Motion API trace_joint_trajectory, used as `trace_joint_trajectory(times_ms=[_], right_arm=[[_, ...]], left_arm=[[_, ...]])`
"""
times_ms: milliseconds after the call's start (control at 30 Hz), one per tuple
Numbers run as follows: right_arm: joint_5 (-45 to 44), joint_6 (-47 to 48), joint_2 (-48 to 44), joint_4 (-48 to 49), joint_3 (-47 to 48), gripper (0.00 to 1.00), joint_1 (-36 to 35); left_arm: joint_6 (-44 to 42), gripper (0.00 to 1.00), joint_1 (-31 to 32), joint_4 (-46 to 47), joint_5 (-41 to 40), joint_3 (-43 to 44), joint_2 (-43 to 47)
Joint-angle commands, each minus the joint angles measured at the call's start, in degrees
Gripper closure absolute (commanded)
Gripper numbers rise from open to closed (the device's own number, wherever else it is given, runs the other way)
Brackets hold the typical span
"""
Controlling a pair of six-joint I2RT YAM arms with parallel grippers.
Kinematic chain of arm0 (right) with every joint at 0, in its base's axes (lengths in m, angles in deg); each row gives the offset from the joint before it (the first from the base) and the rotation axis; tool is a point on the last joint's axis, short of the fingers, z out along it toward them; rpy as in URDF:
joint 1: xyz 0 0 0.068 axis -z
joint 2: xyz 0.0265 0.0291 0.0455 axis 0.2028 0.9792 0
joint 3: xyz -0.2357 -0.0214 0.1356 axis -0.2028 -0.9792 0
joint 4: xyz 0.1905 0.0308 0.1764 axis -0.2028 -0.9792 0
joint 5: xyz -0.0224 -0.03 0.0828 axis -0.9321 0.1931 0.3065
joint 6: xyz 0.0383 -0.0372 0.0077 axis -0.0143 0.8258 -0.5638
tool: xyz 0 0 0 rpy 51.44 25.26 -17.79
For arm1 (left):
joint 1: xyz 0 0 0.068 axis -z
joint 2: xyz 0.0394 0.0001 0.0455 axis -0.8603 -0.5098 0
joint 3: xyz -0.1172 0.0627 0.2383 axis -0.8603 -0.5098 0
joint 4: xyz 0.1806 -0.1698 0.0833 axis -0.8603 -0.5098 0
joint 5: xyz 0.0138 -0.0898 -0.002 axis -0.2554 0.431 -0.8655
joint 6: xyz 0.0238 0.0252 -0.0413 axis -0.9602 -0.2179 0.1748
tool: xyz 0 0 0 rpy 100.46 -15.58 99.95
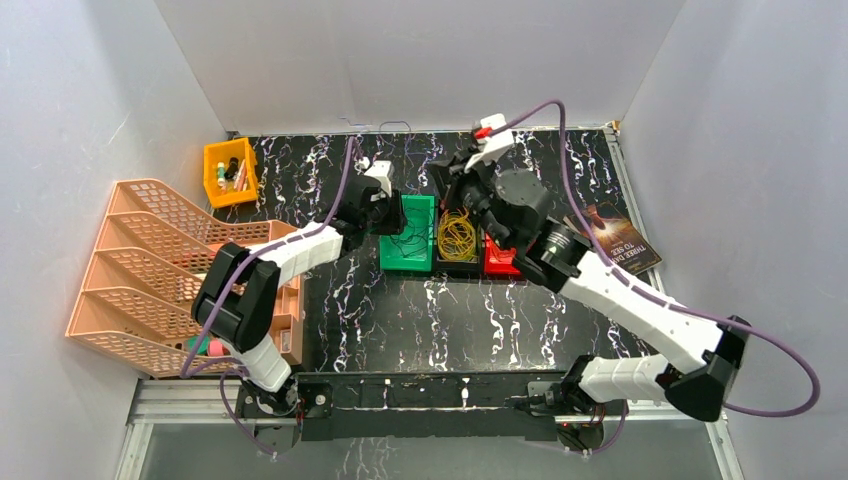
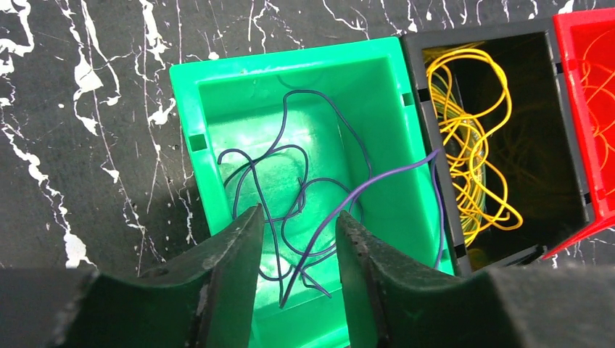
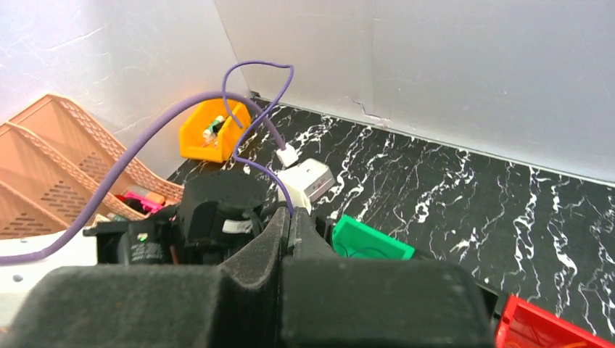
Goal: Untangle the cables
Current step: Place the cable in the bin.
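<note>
Thin purple cables (image 2: 391, 172) lie looped in a green bin (image 2: 290, 61). My left gripper (image 2: 299, 214) hangs open just above that bin (image 1: 405, 262); one purple strand passes loosely between its fingers and runs out over the bin's right wall. Yellow cables (image 2: 464, 130) fill the black bin (image 2: 479, 36) beside it, and orange-red cables (image 2: 595, 80) lie in the red bin (image 2: 580, 22). My right gripper (image 3: 289, 214) is shut on a thin purple cable (image 3: 254, 65), which rises from its fingertips in a loop. In the top view it (image 1: 437, 172) hovers behind the bins.
An orange file rack (image 1: 150, 260) stands at the left and a small yellow bin (image 1: 230, 170) at the back left. A book (image 1: 620, 240) lies at the right. White walls enclose the table. The arm's thick purple cord (image 3: 130, 156) crosses the right wrist view.
</note>
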Motion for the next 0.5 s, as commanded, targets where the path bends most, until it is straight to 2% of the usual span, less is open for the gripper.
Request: trace_joint_trajectory(times_ms=[0, 467], right_arm=[[4.06, -0.53, 3.98, 7.08, 5.48, 1.00, 3.07], [10.63, -1.94, 12.50, 10.96, 12.28, 1.00, 6.98]], left_arm=[[0.00, 0.58, -0.12, -1.48, -1.70, -0.69, 5.23], [2.71, 0.55, -0.15, -3.19, -3.99, -7.74, 18.35]])
